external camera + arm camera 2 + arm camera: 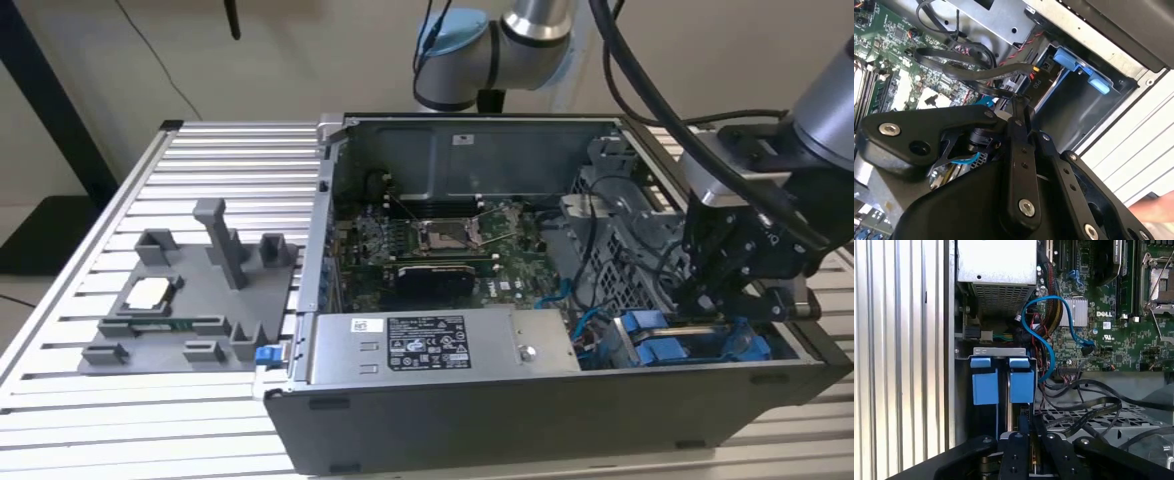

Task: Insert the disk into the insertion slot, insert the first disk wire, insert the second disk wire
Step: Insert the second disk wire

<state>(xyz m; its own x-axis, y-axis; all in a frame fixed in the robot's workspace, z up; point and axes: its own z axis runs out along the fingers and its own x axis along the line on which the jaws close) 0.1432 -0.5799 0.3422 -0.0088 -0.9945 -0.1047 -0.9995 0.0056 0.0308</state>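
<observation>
The disk's bright blue carrier [1003, 382] sits in the insertion slot at the case's front corner, with its silver body hidden. The carrier's blue tabs [650, 338] also show in the exterior view, and again as blue tabs [1074, 62] in the second wrist view. My gripper [697, 298] reaches down into the case right beside that carrier. Its fingers [1019, 442] stand close together and seem shut on the end of a black disk wire [979, 75]. That wire runs up to the gripper [1016, 102]. A power plug with red and black leads [1036, 74] hangs just past the tips.
The grey power-supply box [427, 345] with stickers fills the case's near side, and the motherboard [441, 240] lies behind it. A blue data cable [1046, 340] and loose black wires [1089, 407] crowd the bay. A grey fixture plate [187, 300] rests on the slatted table [80, 400] at the exterior view's left.
</observation>
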